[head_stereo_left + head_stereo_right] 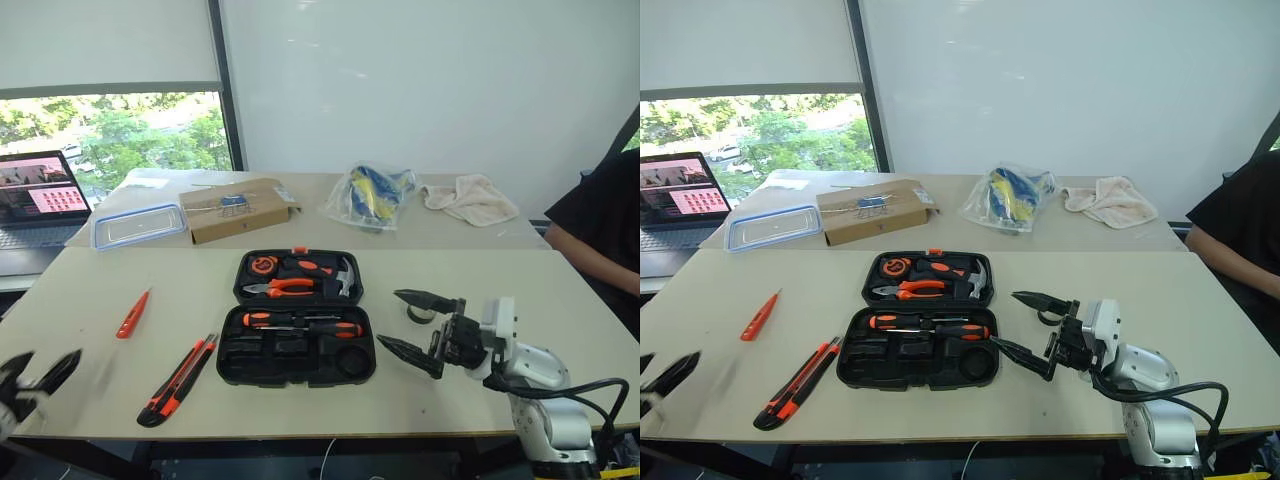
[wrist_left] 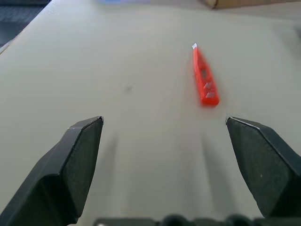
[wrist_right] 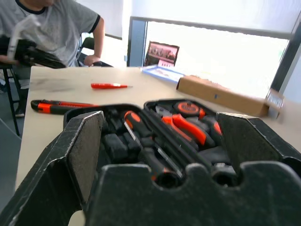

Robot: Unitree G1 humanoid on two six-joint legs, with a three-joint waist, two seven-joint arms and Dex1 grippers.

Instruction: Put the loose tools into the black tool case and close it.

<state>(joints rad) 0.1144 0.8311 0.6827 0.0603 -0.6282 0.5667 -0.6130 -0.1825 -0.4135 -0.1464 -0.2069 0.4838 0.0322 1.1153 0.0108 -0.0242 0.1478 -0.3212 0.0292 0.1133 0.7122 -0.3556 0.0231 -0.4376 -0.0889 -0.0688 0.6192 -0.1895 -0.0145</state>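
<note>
Black tool case [image 1: 296, 318] lying open beside the empty wide-spread right jaws [image 1: 418, 329], left jaws [image 2: 164, 155] gaping, orange screwdriver [image 2: 204, 78] beyond

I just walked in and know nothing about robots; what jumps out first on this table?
The open black tool case in the middle of the table, with orange-handled tools slotted inside. Left of it lie a long black-orange utility knife and a small all-orange screwdriver. The right gripper stands open just right of the case.
</note>
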